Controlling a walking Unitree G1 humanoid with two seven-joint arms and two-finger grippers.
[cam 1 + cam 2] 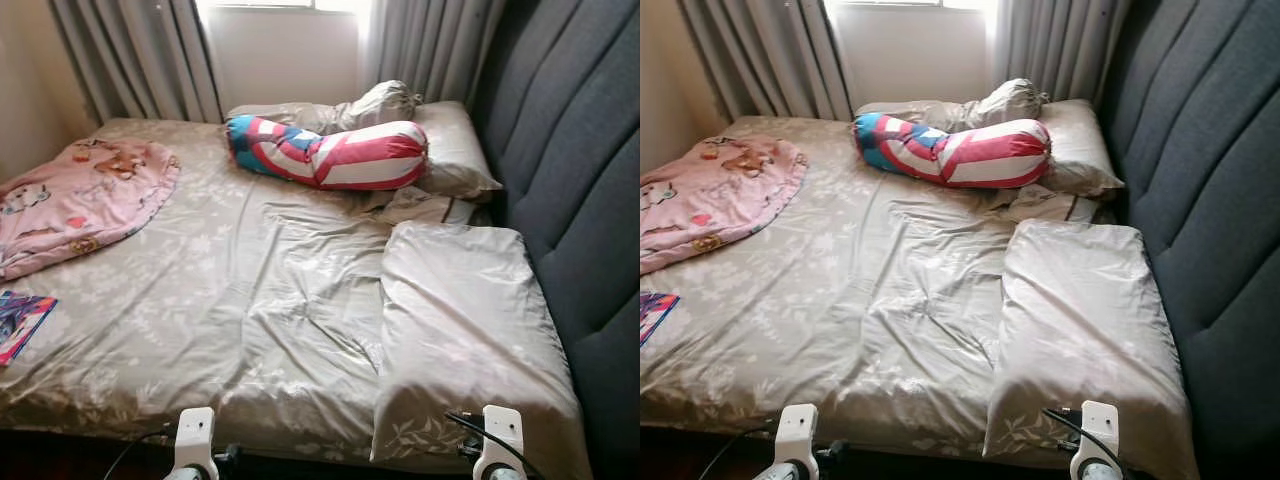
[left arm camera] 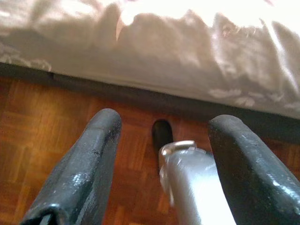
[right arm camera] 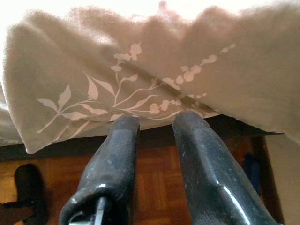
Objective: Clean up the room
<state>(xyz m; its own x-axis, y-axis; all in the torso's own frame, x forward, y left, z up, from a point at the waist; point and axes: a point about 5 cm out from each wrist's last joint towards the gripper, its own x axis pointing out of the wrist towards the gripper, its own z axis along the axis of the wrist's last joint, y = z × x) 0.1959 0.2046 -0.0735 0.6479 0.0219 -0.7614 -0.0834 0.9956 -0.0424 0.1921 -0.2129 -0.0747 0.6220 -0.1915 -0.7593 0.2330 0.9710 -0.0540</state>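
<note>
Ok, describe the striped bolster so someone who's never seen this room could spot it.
On the bed, look to the far end by the curtained window. The bolster lies across the bed, leaning on the beige pillows. It is the long, round cushion with red and white stripes and blue patches.

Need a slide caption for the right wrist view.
Right hand, fingers slightly apart, at the hanging corner of the leaf-print pillow above the wood floor.
</note>
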